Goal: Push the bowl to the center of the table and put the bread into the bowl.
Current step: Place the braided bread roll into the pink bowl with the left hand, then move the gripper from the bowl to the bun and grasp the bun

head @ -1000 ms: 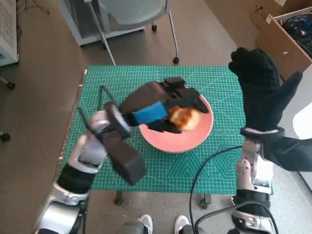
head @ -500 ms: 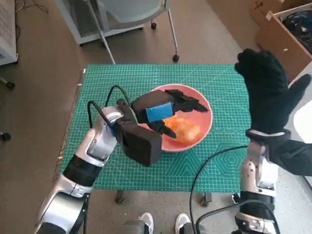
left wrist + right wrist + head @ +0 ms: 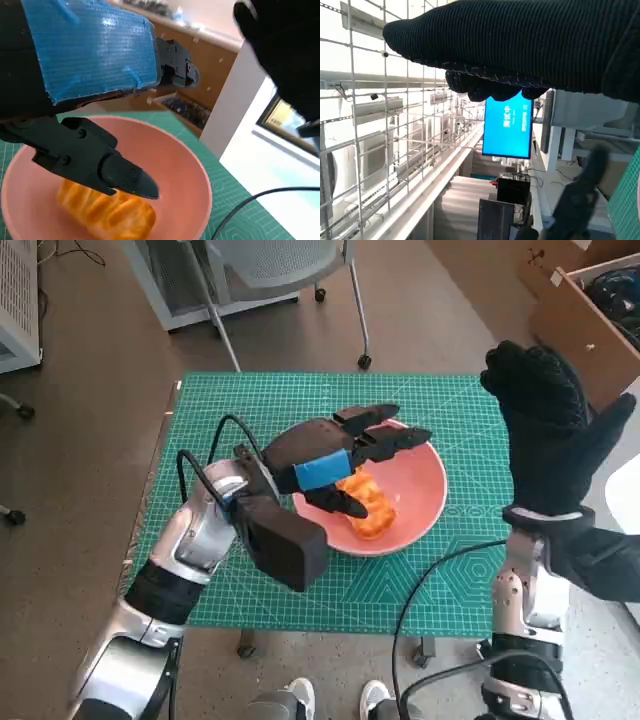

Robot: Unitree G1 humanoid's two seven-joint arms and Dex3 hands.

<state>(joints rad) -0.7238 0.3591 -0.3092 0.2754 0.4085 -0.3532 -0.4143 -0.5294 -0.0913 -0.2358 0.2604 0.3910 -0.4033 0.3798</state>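
green mat: grid cutting mat covers my table; brown floor, chair at 12
bowl: pink, about centre
bread: lying inside it
left hand: spread above bread, holding nothing
right hand: raised at 3, empty, fingers apart
risk: my fingers might snag the bread lifting out

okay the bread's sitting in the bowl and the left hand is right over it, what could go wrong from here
1. The left hand hovers with its fingers spread just above the bread; pulling away low could catch the bread and drag it out.
2. The fingers reach over the pink bowl; clipping its rim could tip or shove it off centre.
3. The black cable hangs over the mat beside the bowl and might snag.
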